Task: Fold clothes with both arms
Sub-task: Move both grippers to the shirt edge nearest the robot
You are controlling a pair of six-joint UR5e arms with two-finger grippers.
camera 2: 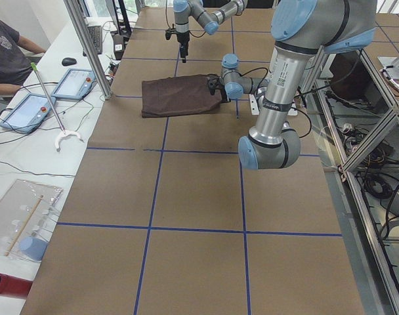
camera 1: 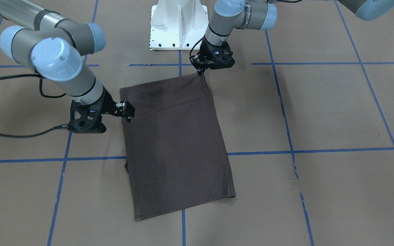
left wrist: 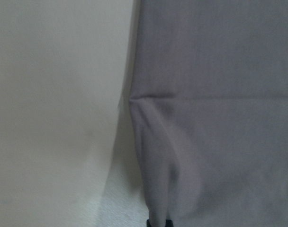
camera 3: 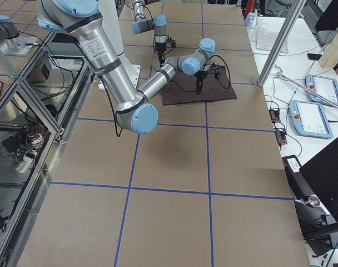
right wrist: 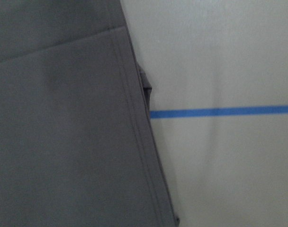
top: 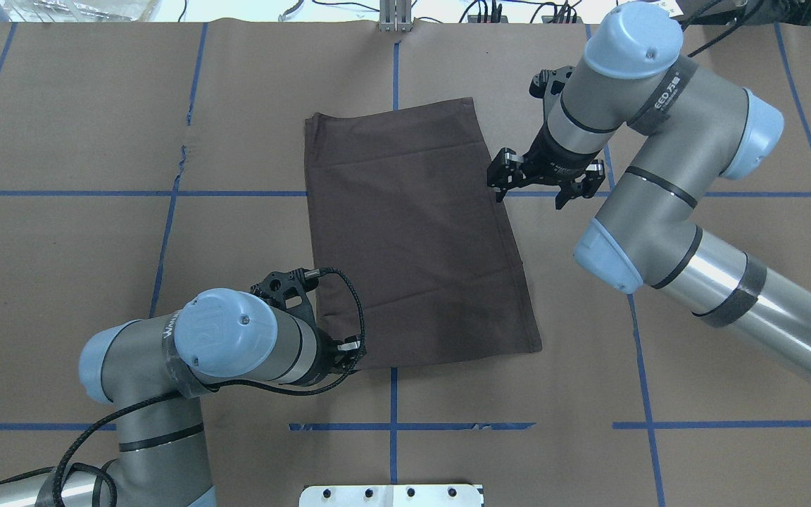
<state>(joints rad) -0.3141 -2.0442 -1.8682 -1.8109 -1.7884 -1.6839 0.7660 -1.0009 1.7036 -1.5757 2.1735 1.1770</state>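
Observation:
The clothes (camera 1: 176,143) are one dark grey-brown shirt folded into a long rectangle, flat on the brown paper table (top: 412,232). My left gripper (camera 1: 202,72) is at the corner nearest the robot's base. In the left wrist view its tips (left wrist: 158,222) are shut on the cloth's edge (left wrist: 220,118), and a small ridge of fabric rises from them. My right gripper (camera 1: 128,118) hangs just over the opposite long edge (top: 500,193). The right wrist view shows only the flat hemmed edge (right wrist: 63,142) with no fingers on it, so the gripper looks open.
The white pedestal base (camera 1: 178,24) stands just behind the shirt. Blue tape lines (camera 1: 320,149) grid the brown paper, which has a small tear (camera 1: 294,167). A side desk with tablets (camera 2: 75,82) and a seated person (camera 2: 6,52) lies beyond the far table edge.

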